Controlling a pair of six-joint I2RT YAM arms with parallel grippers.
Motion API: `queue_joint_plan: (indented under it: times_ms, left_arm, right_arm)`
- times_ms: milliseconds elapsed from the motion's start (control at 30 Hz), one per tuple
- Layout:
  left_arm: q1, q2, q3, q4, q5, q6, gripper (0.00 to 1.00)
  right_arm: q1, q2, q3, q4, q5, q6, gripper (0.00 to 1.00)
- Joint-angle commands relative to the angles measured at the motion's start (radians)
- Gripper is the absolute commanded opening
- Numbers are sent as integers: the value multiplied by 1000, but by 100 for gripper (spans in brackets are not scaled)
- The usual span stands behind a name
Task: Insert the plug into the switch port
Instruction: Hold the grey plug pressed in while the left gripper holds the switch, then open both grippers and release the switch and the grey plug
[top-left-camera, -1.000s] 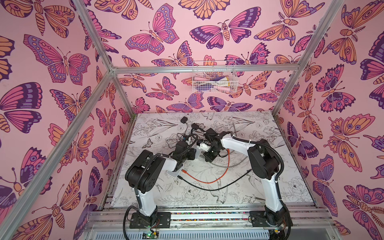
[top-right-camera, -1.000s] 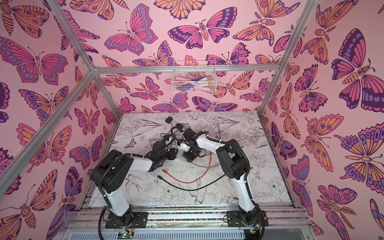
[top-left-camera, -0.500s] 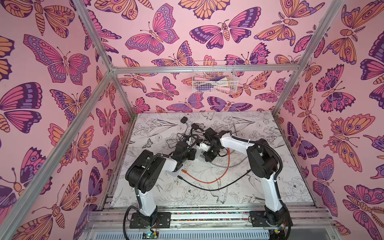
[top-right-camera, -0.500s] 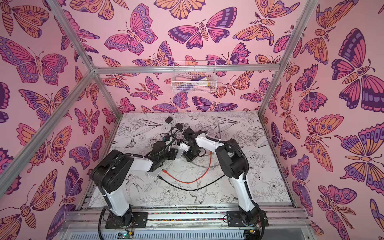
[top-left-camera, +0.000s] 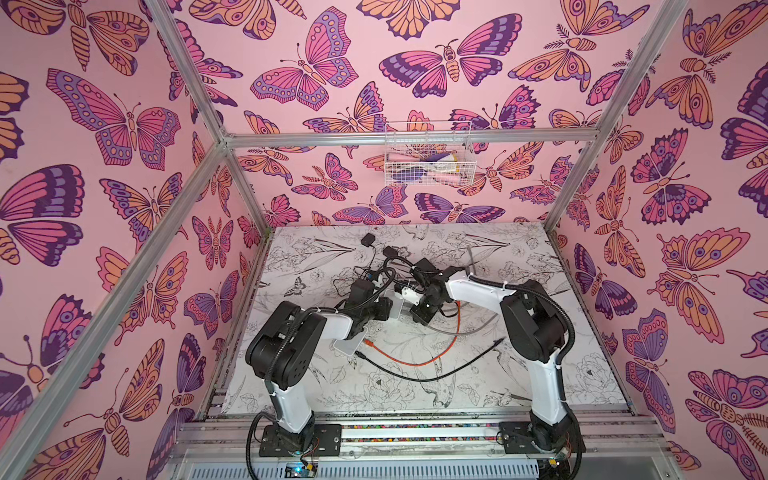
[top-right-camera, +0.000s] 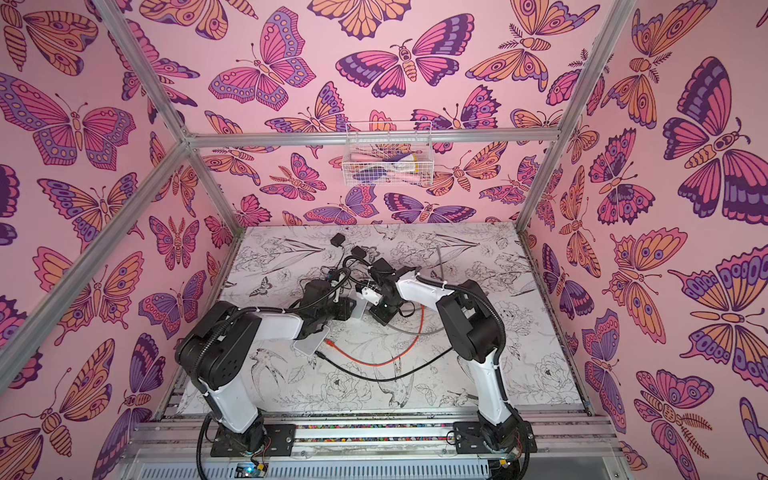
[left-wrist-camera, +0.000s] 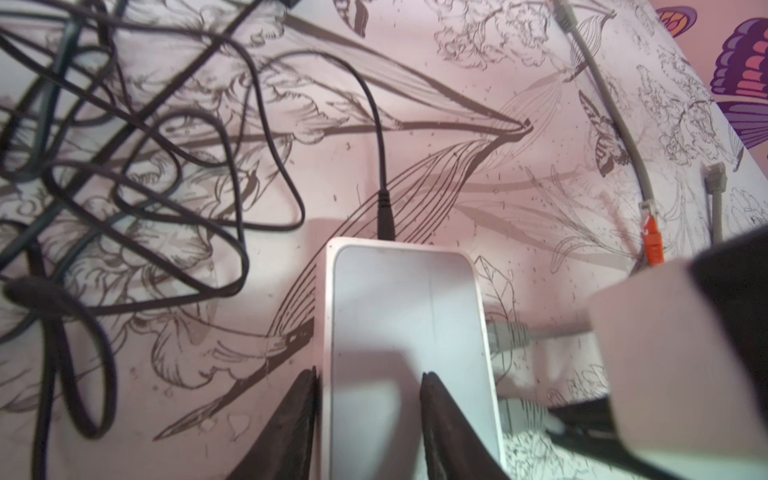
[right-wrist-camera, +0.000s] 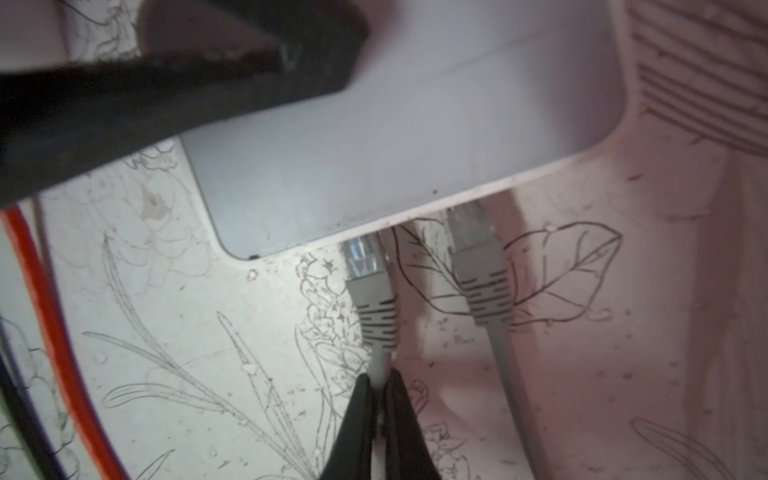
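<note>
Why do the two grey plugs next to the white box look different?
The clear-tipped plug shows its see-through tip outside the switch; the second plug has its tip hidden under the switch's edge, so it looks further in. The right hand pinches the clear-tipped plug by its cable; nothing holds the second plug. Both are grey with ribbed collars and point at the same side of the switch.

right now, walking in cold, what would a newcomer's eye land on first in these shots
The pink butterfly walls hit first, wrapping the whole cell. At the middle of the table, the left gripper sits part open at the white switch, while the right gripper pinches a grey cable just behind its plug at the switch's edge. A tangle of black cords sprawls beside the switch.
</note>
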Motion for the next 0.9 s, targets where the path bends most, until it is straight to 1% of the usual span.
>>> queue_joint_plan:
  times_ms: [0, 133, 233, 333, 467, 567, 633, 767, 867]
  left_arm:
    - [-38, -21, 16, -246, 252, 10, 42]
    - [-10, -74, 26, -274, 187, 10, 43]
    - [5, -128, 23, -290, 131, 9, 43]
    - [16, -188, 14, -298, 84, 10, 43]
    - [32, -259, 1, -319, 40, 13, 43]
    - [36, -303, -14, -325, 43, 12, 45]
    - [36, -308, -22, -323, 67, 6, 46]
    - [26, -254, -17, -314, 136, -18, 46]
    - [0, -224, -26, -296, 113, -22, 46]
  right_arm:
    - [22, -78, -12, 369, 28, -39, 13]
    - [22, -138, -106, 360, 92, -43, 23]
    - [22, -182, -180, 363, 124, -39, 27]
    - [22, -231, -250, 377, 129, -30, 31]
    - [22, -304, -333, 390, 163, 0, 35]
    - [22, -364, -402, 409, 172, 22, 40]
    - [22, -386, -440, 426, 169, 24, 44]
    - [22, -375, -447, 371, 221, 37, 45]
    - [22, -374, -468, 380, 262, 49, 46]
